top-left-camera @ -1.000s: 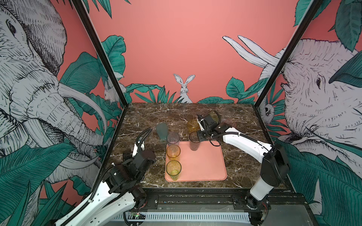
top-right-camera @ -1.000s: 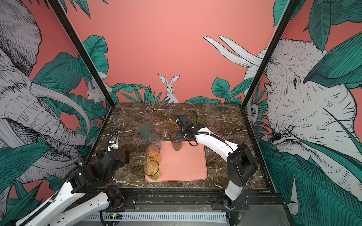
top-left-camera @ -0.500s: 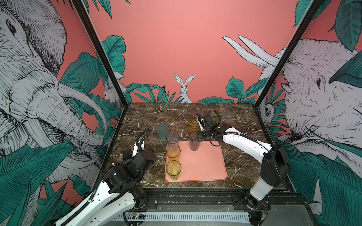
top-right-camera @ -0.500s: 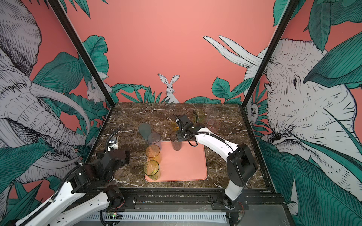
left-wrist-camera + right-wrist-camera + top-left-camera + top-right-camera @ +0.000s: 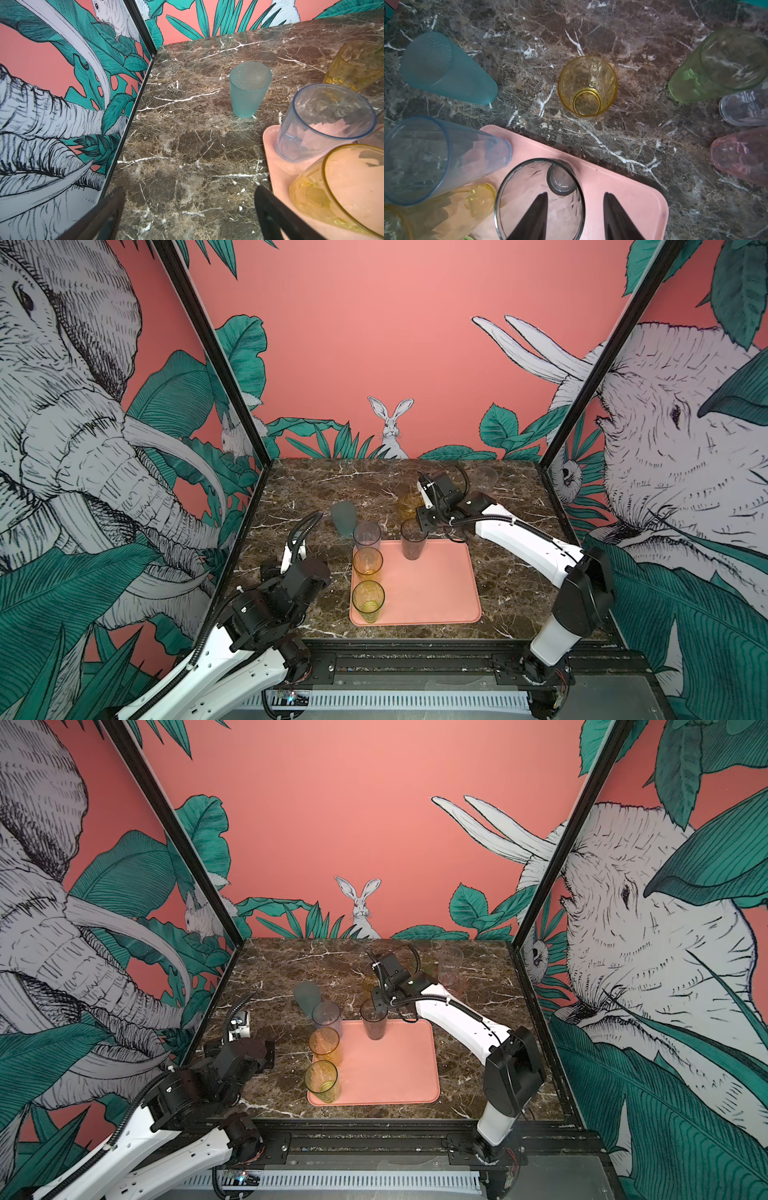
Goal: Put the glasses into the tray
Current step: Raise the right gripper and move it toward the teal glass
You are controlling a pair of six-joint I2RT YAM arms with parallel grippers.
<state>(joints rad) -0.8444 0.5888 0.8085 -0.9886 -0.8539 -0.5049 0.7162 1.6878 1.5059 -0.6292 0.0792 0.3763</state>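
1. In both top views: reaching the right hand (image 5: 417, 526) over the far edge of the tray (image 5: 436, 597), just above the smoky glass (image 5: 412, 547) standing upright there; counting four glasses on the tray, the smoky one plus a grey-blue glass (image 5: 366, 536), an amber glass (image 5: 367, 563) and a yellow-green glass (image 5: 368, 600) lining its left side; noting the frosted teal glass (image 5: 343, 517) and a short yellow glass (image 5: 407, 506) out on the counter (image 5: 311, 489) beyond the tray.
2. In the left wrist view: holding the left hand (image 5: 190, 190) spread wide and empty over bare counter; facing the frosted teal glass, upright and well apart from the fingers.
3. In the right wrist view: straddling the smoky glass's rim with the right hand, one finger inside, one outside, parted and pressing neither side of the wall, so gripping nothing; showing the short yellow glass just beyond the tray, and a green glass (image 5: 720, 64), a clear glass (image 5: 743, 110) and a pink glass (image 5: 741, 155) grouped off to one side on the counter.
4. Judging the step: letting go of the fourth glass, five waiting outside the tray; next move calling for a straight lift, clearing the inner finger without tipping the glass, then going for the short yellow glass nearby; left hand looking well placed for the frosted teal glass.
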